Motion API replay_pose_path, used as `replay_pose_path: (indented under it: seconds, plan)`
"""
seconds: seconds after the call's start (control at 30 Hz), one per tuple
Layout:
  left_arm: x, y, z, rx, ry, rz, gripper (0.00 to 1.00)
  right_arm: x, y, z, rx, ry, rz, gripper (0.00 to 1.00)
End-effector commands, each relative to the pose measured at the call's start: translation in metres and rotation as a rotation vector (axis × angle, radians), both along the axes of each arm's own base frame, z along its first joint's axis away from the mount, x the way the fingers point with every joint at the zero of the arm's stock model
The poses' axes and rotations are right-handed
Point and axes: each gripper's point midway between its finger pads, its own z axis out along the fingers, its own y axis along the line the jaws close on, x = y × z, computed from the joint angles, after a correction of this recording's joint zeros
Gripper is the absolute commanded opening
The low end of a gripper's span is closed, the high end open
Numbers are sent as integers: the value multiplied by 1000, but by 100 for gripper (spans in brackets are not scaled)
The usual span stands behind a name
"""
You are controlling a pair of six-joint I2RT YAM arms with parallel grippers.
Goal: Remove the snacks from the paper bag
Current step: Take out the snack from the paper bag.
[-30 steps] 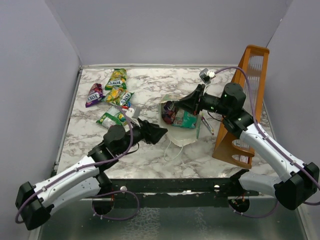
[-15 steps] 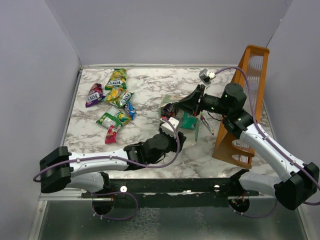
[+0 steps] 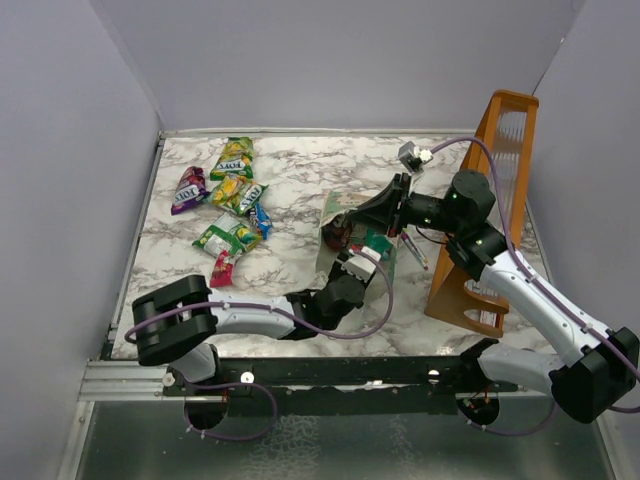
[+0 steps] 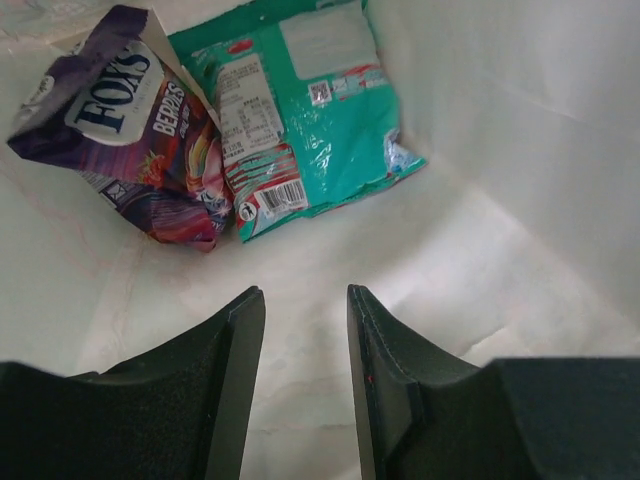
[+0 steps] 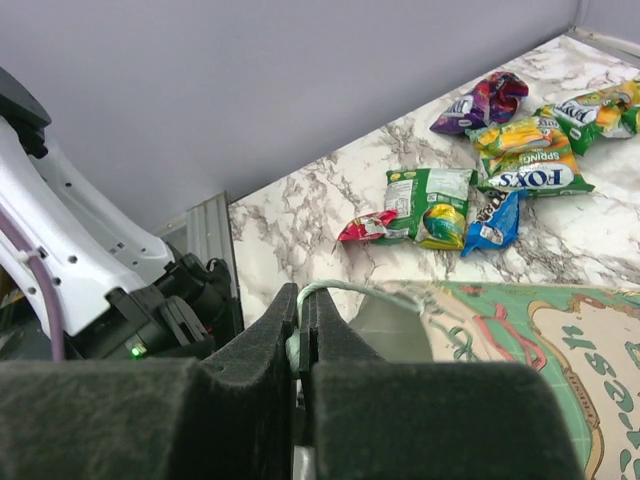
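The paper bag (image 3: 378, 242) lies tipped at mid-table, its mouth toward the arms. My right gripper (image 5: 303, 300) is shut on its thin loop handle (image 5: 350, 290) and holds the mint-green side (image 5: 520, 340) up. My left gripper (image 4: 305, 300) is inside the cream-white bag, open, with nothing between its fingers. Just beyond its tips lie two snacks: a purple packet (image 4: 130, 130) and a teal packet (image 4: 300, 110). In the top view the left wrist (image 3: 352, 268) is at the bag's mouth and the right gripper (image 3: 354, 216) is at the upper rim. Several more snacks (image 3: 230, 190) lie at the far left.
A tall orange-brown wooden rack (image 3: 490, 200) stands at the right, close to the right arm. Thin pens (image 3: 412, 248) lie between the bag and the rack. The left arm (image 3: 250, 318) stretches low along the table's near edge. Grey walls close in three sides.
The left arm has swung right from beside the snack pile and reached into the bag's mouth, its jaws narrowing. The right gripper has kept its hold on the handle.
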Motion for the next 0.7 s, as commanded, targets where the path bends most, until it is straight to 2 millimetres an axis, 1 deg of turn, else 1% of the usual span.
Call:
replay_pose_path:
  seconds: [0.0,0.13,0.2,0.33,0.43,0.5,0.67]
  plan:
    - [18,-6,4,8,-78,63,41,-13,-1,18,40,-57,37,2]
    - [31,-7,-2,62,-78,108,42,-14,-2,21,43,-60,36,1]
    - [40,-4,-2,76,-81,132,44,-14,-2,21,44,-62,30,1]
    - [61,9,3,93,-86,207,53,-14,-2,20,42,-57,30,1]
    - [69,15,8,99,-95,238,60,-14,-2,21,43,-56,28,1]
    - [72,16,2,130,-98,249,64,-13,-2,20,44,-53,29,1]
    - [84,26,1,154,-108,323,74,-12,-1,19,43,-46,29,2]
